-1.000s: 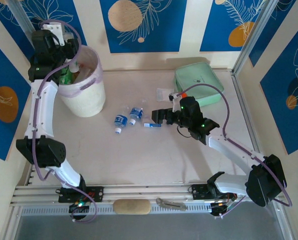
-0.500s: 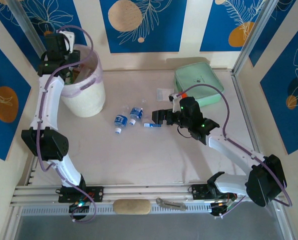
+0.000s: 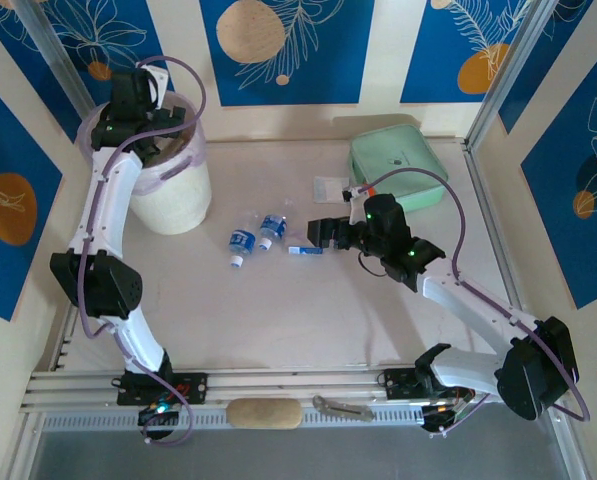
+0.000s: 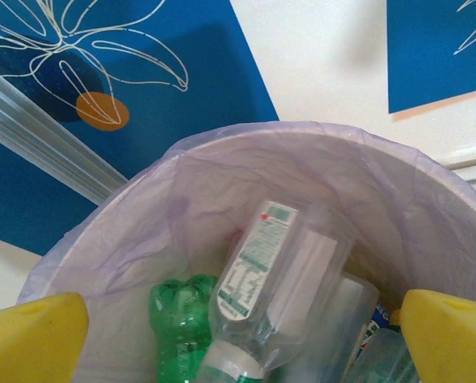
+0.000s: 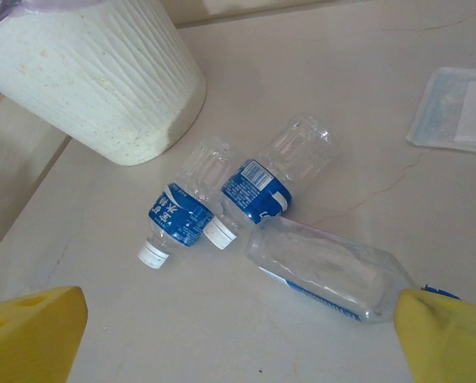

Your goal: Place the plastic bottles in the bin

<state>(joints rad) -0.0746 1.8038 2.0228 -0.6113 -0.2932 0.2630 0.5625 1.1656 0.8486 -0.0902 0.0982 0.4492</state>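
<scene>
Since the frame before, the left arm (image 3: 103, 215) had turned its wrist a little and lowered it towards the bin. Its yellow-tipped left fingers (image 4: 30, 339) had gone from half open to wide apart, with nothing between them. They hung over the bin's mouth. The right arm (image 3: 468, 300) had barely shifted.

The pale worktop (image 3: 278, 320) carried everything. The bin (image 3: 173, 205), a white bucket with a lilac liner, stood at ten o'clock on it. A flat mint-green case (image 3: 398, 165) lay at two o'clock.

Inside the bin, a clear bottle with a green-and-white label (image 4: 277, 279) lay tilted, touching a green bottle (image 4: 178, 319) at its eight o'clock.

Near the worktop's centre lay three clear blue-labelled bottles (image 5: 182, 211) (image 5: 273, 179) (image 5: 329, 267). They were at the bin's four o'clock and apart from it. Two lay side by side, with a flattened one just beside them.

The right fingers (image 5: 30, 331) stood spread wide and empty, well above the flattened bottle. A small flat packet (image 5: 457, 112) lay at two o'clock from the group.
</scene>
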